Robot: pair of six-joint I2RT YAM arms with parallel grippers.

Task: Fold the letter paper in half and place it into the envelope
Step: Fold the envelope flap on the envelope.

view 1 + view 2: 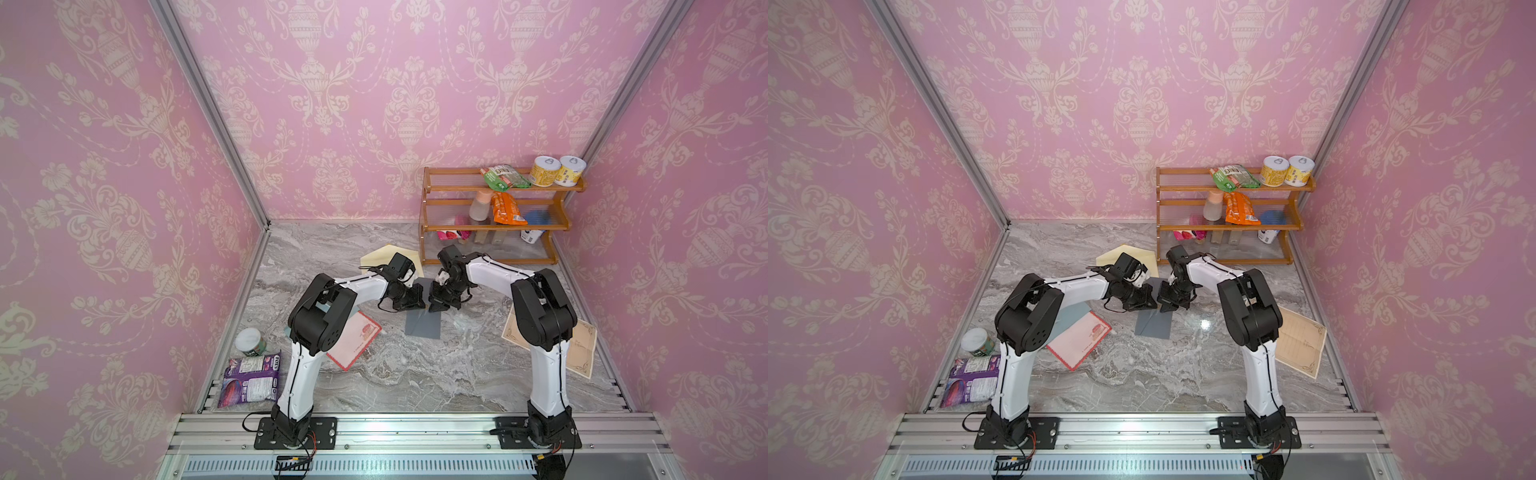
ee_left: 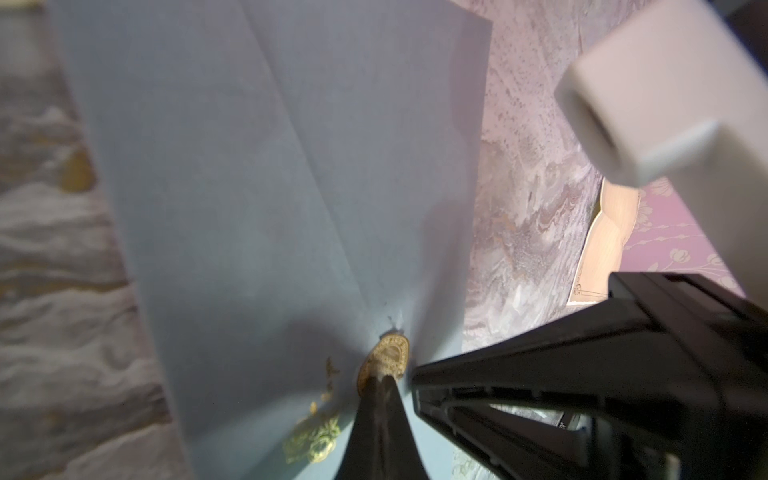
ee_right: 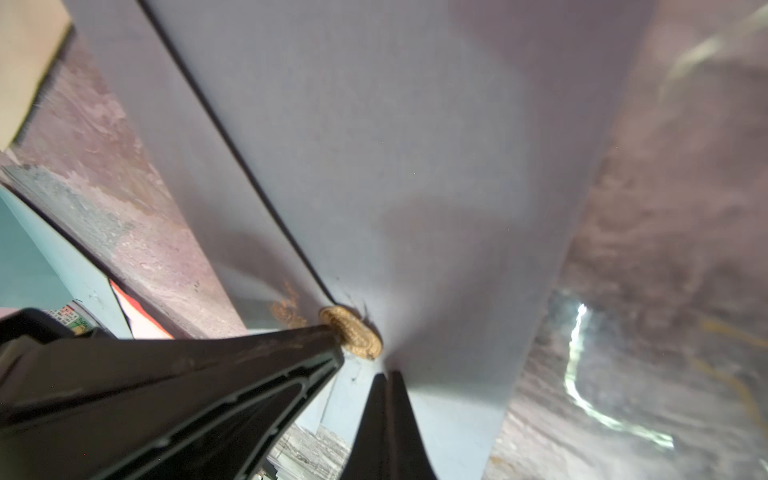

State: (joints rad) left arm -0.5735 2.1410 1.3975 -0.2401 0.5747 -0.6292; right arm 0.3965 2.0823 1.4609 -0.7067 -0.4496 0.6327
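Envelope (image 1: 423,326), grey-blue with diagonal creases, is held near the middle of the marble counter (image 1: 415,382), lying flat, its upper part reaching back beyond the two grippers. The left gripper (image 1: 423,304) has its jaws pressed together on the paper right at the gold seal (image 2: 384,359). In its wrist view the left gripper (image 2: 380,379) pinches there and the sheet stays smooth around the tips. The right gripper (image 1: 432,305) meets it almost tip to tip from the opposite side. In its own wrist view the right gripper (image 3: 388,376) is likewise closed thin on the envelope (image 3: 415,166), just beside the seal (image 3: 353,332). A red-bordered letter sheet (image 1: 355,340) lies flat toward the counter's left edge, partly under the left arm and apart from the envelope (image 1: 1153,326). A beige ornate sheet (image 1: 584,349) lies along the right edge, partly hidden by the right arm. A cream sheet (image 1: 384,257) lies behind the left gripper, toward the back edge. A wooden rack (image 1: 457,227) stands in the back right corner. A can (image 1: 250,341) and a purple packet (image 1: 249,380) sit by the front left corner.
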